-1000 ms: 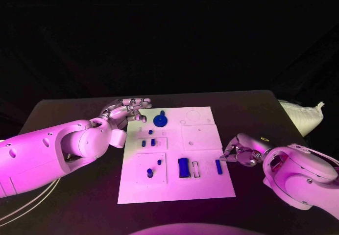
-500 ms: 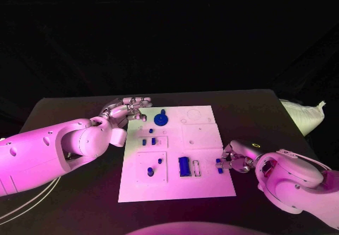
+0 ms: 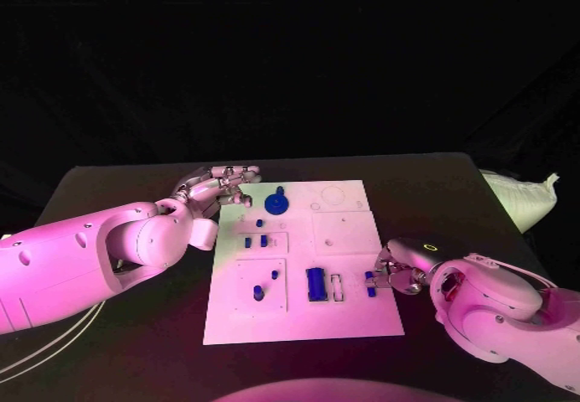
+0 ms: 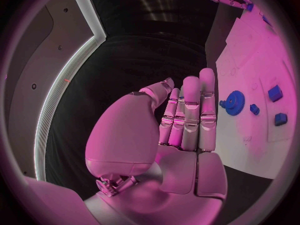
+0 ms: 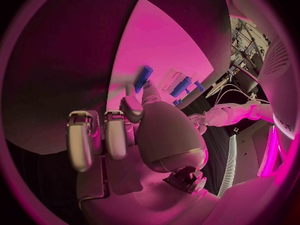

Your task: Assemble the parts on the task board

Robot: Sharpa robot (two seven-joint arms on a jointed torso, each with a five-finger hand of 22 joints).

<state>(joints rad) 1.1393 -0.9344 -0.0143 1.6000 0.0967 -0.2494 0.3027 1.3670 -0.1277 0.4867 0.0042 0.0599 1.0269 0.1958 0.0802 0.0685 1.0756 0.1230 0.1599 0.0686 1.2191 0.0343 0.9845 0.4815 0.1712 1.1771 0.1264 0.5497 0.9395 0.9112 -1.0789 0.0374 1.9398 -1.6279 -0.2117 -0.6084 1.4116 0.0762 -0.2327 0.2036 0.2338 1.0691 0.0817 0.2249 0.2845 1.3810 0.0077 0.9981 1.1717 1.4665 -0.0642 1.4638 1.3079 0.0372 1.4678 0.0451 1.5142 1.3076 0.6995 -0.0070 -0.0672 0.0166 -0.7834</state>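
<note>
The white task board (image 3: 344, 318) lies mid-table. At its right edge my right hand (image 3: 396, 270) pinches a slim blue bar (image 3: 370, 283); in the right wrist view the bar (image 5: 143, 77) stands tilted between thumb and fingertip. Beside it sits a larger blue block (image 3: 314, 285) (image 5: 181, 86). A blue gear (image 3: 277, 203) (image 4: 235, 102) sits at the board's far left corner. Small blue pieces (image 3: 255, 242) stand in the left plates, with others (image 3: 257, 293) nearer me. My left hand (image 3: 222, 189) (image 4: 182, 121) hovers beside the far left corner, fingers straight, holding nothing.
A white bag (image 3: 520, 197) lies at the table's right edge. Black tabletop (image 3: 121, 335) surrounds the board on every side. My left forearm (image 3: 85, 260) stretches over the table's left part.
My right hand has slid left onto the board's right edge with its fingertips on the slim blue bar, which shifted slightly. The left hand has stayed put.
</note>
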